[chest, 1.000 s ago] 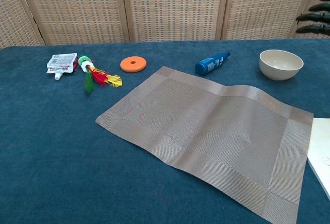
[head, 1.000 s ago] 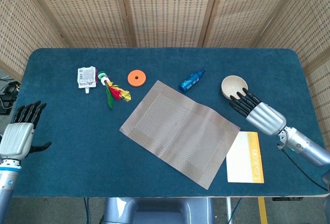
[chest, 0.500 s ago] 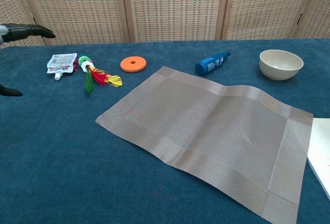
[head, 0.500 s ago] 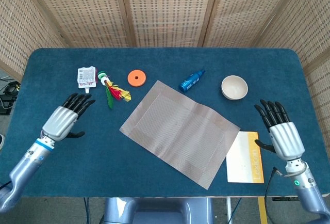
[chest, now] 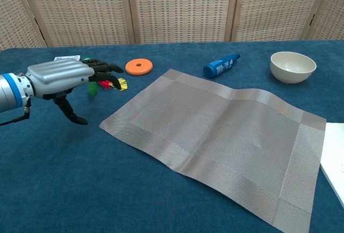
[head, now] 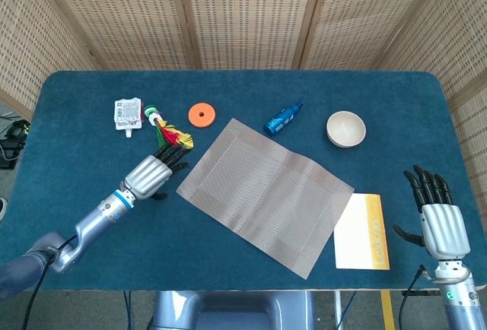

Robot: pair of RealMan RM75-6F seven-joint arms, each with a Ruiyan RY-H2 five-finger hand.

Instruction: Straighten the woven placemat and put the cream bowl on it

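The woven placemat (head: 266,193) (chest: 215,136) lies skewed on the blue table, its corners pointing toward the table edges. The cream bowl (head: 346,128) (chest: 292,66) stands upright on the cloth to the placemat's far right, off the mat. My left hand (head: 152,172) (chest: 62,77) hovers flat with fingers stretched out, just left of the placemat's left corner, holding nothing. My right hand (head: 438,220) is at the table's near right edge, fingers spread and empty, well away from the bowl; the chest view does not show it.
A blue bottle (head: 283,118) (chest: 221,65) lies beyond the mat. An orange disc (head: 202,114) (chest: 138,66), a feathered toy (head: 167,134) and a white pouch (head: 127,112) sit at the far left. An orange and white booklet (head: 364,231) lies by the mat's near right corner.
My left hand has swept right across the table toward the placemat's left corner. My right hand has drawn back from the bowl to the near right edge.
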